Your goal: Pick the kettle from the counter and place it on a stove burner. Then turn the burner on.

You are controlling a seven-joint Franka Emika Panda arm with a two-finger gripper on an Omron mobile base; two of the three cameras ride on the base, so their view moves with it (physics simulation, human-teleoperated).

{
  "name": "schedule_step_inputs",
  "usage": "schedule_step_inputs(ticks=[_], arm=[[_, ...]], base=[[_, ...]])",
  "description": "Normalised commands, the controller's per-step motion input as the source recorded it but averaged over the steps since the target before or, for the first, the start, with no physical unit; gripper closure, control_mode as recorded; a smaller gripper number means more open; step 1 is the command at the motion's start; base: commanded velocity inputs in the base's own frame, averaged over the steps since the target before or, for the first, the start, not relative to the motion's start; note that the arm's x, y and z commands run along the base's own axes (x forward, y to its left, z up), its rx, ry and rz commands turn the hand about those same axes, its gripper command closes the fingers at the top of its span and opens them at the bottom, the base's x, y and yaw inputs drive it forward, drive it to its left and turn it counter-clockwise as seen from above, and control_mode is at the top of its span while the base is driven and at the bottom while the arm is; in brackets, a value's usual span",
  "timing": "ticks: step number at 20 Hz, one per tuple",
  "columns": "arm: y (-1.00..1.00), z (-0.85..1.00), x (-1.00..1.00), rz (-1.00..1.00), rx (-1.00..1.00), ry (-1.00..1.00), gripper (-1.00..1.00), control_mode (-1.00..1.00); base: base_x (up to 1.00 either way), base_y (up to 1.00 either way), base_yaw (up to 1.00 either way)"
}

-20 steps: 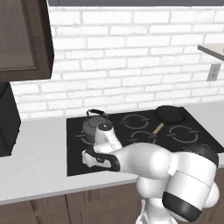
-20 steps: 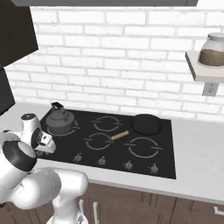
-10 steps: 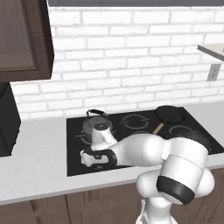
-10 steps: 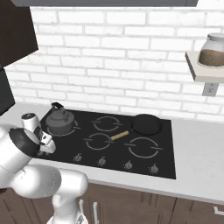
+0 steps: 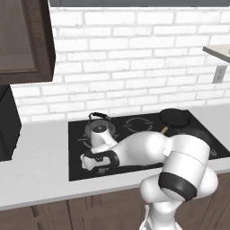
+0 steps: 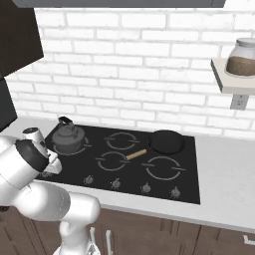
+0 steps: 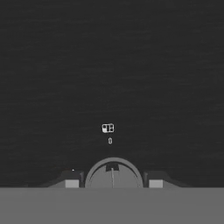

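The dark grey kettle (image 5: 99, 130) (image 6: 67, 139) stands upright on the back-left burner ring (image 6: 83, 148) of the black cooktop (image 5: 134, 159). My gripper (image 5: 91, 166) (image 6: 50, 168) points down at the cooktop's front-left corner, just in front of the kettle. In the hand view the gripper (image 7: 113, 180) has a round grey control knob (image 7: 113, 174) between its fingertips (image 7: 72, 179), which press close on both sides. The pale counter (image 5: 36, 179) runs to the left of the cooktop.
A black frying pan (image 5: 174, 117) (image 6: 167, 141) with a wooden handle sits on the back-right burner. More knobs (image 6: 116, 183) line the cooktop's front edge. A dark appliance (image 5: 6, 126) stands on the counter at the left. A jar (image 6: 241, 57) sits on a wall shelf.
The arm has shifted a little to the left over the front-left corner of the cooktop, and the fingers have closed in from wide open. The kettle has not moved.
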Motion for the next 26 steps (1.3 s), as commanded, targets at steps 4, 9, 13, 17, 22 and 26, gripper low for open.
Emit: schedule_step_inputs(ticks=[4, 9, 13, 17, 22, 26], arm=[[-0.01, -0.10, -0.29, 0.00, 0.00, 0.00, 1.00, -1.00], [-0.02, 0.00, -0.05, 0.00, 0.00, 0.00, 1.00, -1.00], [0.00, -0.06, 0.00, 0.06, 0.00, 0.00, 1.00, -1.00], [0.00, -0.19, 0.00, 0.22, 0.00, 0.01, 1.00, -1.00], [0.00, -0.16, 0.00, 0.23, 0.00, 0.00, 1.00, -1.00], [0.00, -0.22, 0.00, 0.24, 0.00, 0.00, 1.00, -1.00]], base=[[0.00, 0.00, 0.00], [0.00, 0.00, 0.00], [0.00, 0.00, 0.00], [0.00, 0.00, 0.00], [0.00, 0.00, 0.00], [0.00, 0.00, 0.00]])
